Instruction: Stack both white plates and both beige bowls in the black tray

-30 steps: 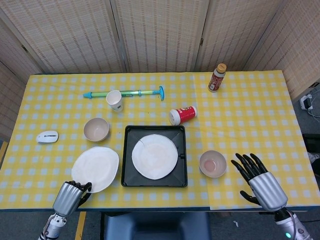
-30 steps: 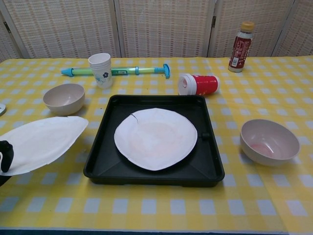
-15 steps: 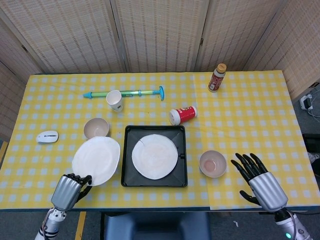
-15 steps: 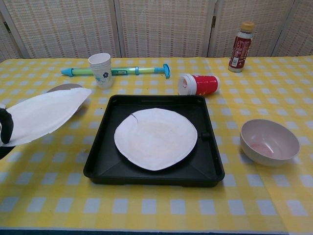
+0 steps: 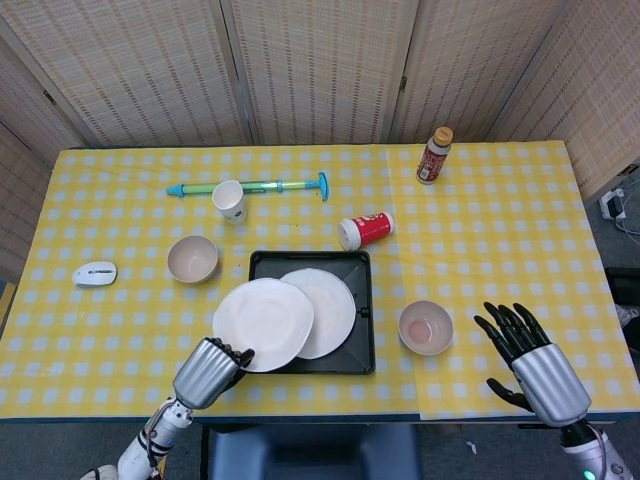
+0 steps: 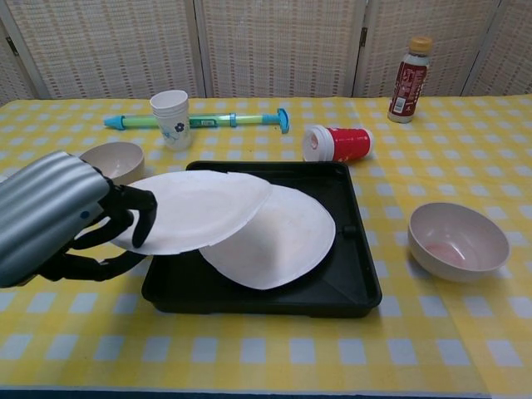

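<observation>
Second plate going in!
Left robot hand (image 6: 71, 224) clamped on plate (image 6: 195, 209) rim, hovering over tray (image 6: 353, 287) left edge, overlapping plate inside (image 6: 287, 241). Next: shift right, centre, lower, release. Right robot hand (image 5: 530, 360) spread, idle near surface front-right corner, just beside bowl (image 5: 425, 327); other bowl (image 5: 192, 259) left of tray.

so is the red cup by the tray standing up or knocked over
Knocked over. The red cup lies on its side just behind the black tray, its white lidded end pointing left.
</observation>
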